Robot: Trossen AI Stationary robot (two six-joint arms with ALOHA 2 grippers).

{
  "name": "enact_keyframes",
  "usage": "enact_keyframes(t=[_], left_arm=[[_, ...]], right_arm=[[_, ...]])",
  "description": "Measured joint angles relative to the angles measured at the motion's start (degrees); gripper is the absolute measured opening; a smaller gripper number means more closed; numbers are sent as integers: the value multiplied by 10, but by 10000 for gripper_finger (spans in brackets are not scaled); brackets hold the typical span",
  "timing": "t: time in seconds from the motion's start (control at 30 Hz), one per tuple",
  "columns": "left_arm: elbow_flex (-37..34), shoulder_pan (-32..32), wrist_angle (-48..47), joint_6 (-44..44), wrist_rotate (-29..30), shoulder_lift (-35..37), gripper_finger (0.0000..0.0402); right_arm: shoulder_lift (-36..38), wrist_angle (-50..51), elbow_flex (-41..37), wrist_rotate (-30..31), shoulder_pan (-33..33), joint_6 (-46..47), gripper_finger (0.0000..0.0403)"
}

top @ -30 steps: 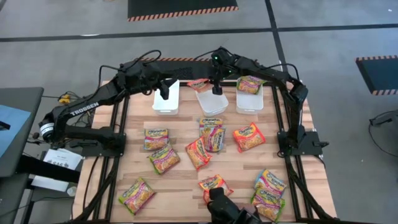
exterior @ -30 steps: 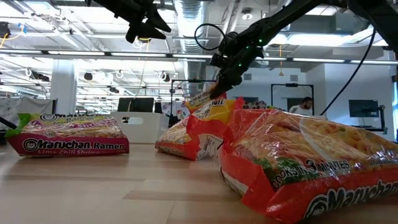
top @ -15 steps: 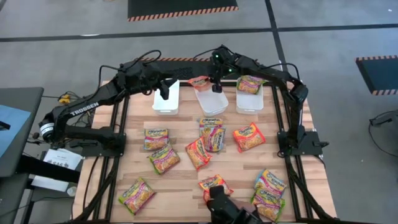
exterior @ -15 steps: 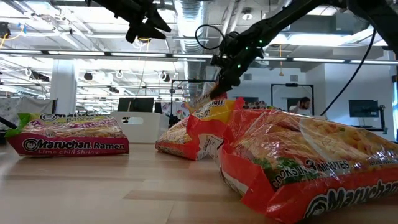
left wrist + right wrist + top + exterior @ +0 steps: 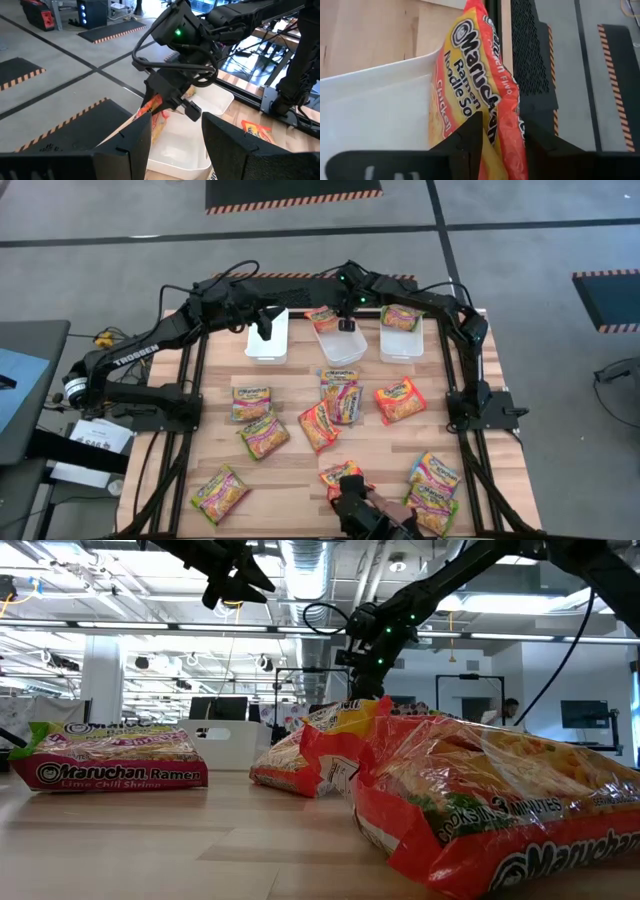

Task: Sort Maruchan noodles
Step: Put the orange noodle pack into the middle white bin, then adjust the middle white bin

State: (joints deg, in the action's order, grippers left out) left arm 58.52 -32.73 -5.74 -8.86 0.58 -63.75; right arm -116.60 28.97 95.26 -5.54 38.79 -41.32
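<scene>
My right gripper (image 5: 345, 321) hangs over the far end of the middle white bin (image 5: 340, 348). Its fingers stand apart on either side of an orange-red Maruchan noodle packet (image 5: 480, 85). The packet (image 5: 322, 317) stands on edge, leaning on the bin's far wall (image 5: 380, 80). My left gripper (image 5: 175, 145) waits open and empty above the left bin (image 5: 268, 342). The right bin (image 5: 400, 345) holds a green-pink packet (image 5: 402, 314). Several more packets (image 5: 345, 402) lie flat on the wooden table (image 5: 290, 470). My right gripper has its two fingers (image 5: 465, 145) on either side of the packet's near end (image 5: 497, 142), coming from above and slanting toward the far edge. Whether the pads still touch it I cannot tell. The packet's lower part is in the bin, and it leans on the far wall.
Loose packets lie in a cluster at mid-table (image 5: 320, 425), at the near left (image 5: 220, 492) and at the near right (image 5: 432, 485). A dark camera mount (image 5: 365, 518) stands at the near edge. In the low view large packets (image 5: 480, 800) fill the foreground.
My right gripper has sunk toward the middle bin and tipped further downward. The orange-red packet has gone down with it, from hanging above the bin to leaning against the bin's far wall.
</scene>
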Motion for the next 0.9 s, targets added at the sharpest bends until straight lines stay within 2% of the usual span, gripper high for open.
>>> enact_keyframes(t=[0.63, 0.8, 0.9], left_arm=[[0, 0, 0, 8, 10, 0, 162], [0, 0, 0, 7, 11, 0, 162], [0, 0, 0, 6, 13, 0, 162]], right_arm=[[12, 16, 17, 37, 6, 30, 124], [14, 112, 84, 40, 4, 69, 124], [15, 215, 135, 28, -1, 114, 124]])
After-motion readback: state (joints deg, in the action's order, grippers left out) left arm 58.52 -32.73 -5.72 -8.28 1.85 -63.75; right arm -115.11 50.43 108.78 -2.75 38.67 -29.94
